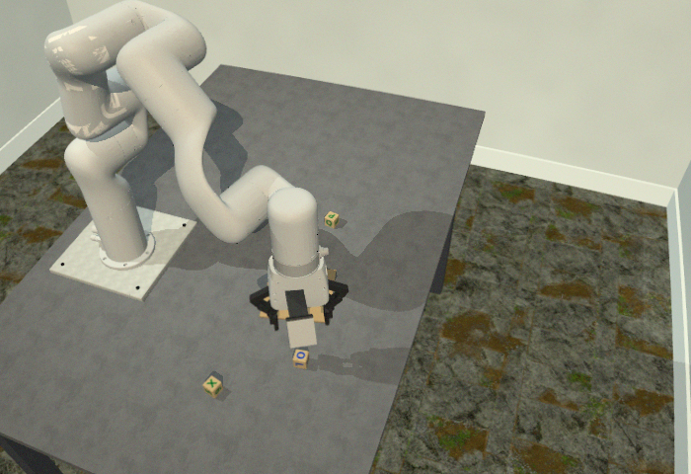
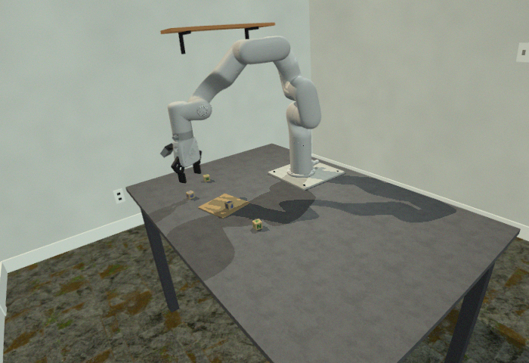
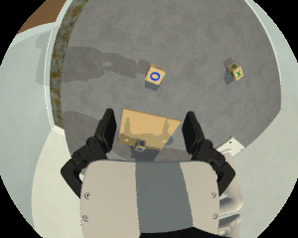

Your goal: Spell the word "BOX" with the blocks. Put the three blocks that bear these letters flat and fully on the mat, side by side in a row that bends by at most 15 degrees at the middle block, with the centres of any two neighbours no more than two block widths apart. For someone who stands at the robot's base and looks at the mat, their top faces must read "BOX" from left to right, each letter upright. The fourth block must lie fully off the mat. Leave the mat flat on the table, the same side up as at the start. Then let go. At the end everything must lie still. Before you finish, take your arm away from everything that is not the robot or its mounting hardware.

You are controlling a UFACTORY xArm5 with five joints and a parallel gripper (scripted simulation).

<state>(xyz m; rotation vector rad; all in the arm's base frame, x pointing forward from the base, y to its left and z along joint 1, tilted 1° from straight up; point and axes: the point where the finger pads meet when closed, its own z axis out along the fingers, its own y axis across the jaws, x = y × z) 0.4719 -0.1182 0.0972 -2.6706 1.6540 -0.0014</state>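
While high above the mat (image 1: pixel 318 316) (image 2: pixel 214 208) (image 3: pixel 144 124), gripper (image 1: pixel 301 324) (image 2: pixel 190 177) (image 3: pixel 150 118) fingers-down.

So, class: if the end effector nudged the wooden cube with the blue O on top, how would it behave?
The wooden cube with the blue O would probably slide rather than roll, given its flat faces. Its squat shape suggests tipping is unlikely under a low push.

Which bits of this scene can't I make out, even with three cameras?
- Top letter of the block on the mat: mostly behind the arm from above, too small in the exterior and wrist views.
- Much of the mat, top view: the gripper covers it.
- The green-lettered block other than the X, wrist view: not visible.
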